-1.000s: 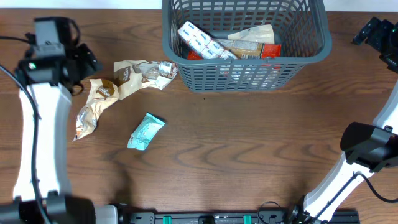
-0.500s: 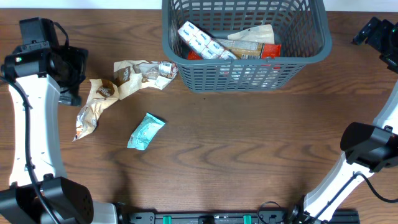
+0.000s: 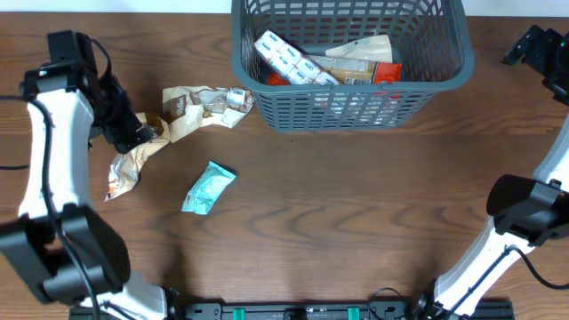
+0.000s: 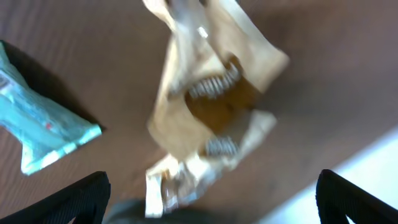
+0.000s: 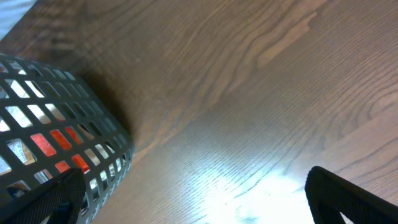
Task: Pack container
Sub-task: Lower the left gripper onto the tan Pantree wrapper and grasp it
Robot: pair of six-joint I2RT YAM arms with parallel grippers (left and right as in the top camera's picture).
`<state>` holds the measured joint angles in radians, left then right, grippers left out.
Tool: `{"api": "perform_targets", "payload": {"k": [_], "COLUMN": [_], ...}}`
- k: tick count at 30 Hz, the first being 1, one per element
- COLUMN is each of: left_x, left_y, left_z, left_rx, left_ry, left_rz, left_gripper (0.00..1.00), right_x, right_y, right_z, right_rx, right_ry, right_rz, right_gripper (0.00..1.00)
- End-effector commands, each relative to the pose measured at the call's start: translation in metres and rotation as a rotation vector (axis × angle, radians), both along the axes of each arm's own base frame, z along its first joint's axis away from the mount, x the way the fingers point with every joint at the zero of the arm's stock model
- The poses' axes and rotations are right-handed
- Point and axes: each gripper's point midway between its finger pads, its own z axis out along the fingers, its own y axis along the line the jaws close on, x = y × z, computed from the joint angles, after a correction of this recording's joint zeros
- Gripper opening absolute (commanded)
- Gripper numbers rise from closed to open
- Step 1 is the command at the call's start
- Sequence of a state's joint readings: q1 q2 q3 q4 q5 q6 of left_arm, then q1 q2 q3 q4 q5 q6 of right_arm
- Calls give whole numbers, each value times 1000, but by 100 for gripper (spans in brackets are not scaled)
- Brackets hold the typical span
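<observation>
At top centre of the frame sits the dark grey-blue lattice-sided plastic basket [image 3: 356, 111]. Left gripper [image 3: 132, 133], jaws spread wide, hovers over a crumpled tan wrapper [image 3: 124, 164]; right gripper [image 3: 533, 49], upper right, gapes empty. A crinkled teal sachet [image 3: 208, 188] lies on the woodgrain table [image 3: 356, 204].

Bare table [image 3: 356, 222] in front of container [image 3: 356, 108] was wide open, free reach from centre and right. Left approach cluttered: crumpled tan packets [image 3: 191, 108] ran up to container's left corner, teal packet [image 3: 208, 188] near them. Container top was open; packets inside [image 3: 293, 58] covered most of its floor.
</observation>
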<state>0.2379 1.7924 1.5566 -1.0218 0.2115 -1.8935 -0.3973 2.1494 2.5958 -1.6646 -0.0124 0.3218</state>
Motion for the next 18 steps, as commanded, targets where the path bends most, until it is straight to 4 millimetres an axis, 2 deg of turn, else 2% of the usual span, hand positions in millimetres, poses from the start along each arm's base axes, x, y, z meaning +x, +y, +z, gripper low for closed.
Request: {"api": "perform_targets", "payload": {"k": [1,8,18], "left_x": [-7,-17,-24], "left_y": [9,35,29], "left_z": [-24,-47,-82], "left_rx": [-36,-14,-40], "left_ry": [79,160,270], "left_rz": [83,142,131], "left_gripper": [95,95,89], "right_x": [-1,-1,-1], "right_y": [5,5,5], "right_z": [3,3,3], "right_rx": [5,5,5], "right_ry": [-4,-4,-4], "right_rz": [9,9,9], "right_gripper": [99,99,99]}}
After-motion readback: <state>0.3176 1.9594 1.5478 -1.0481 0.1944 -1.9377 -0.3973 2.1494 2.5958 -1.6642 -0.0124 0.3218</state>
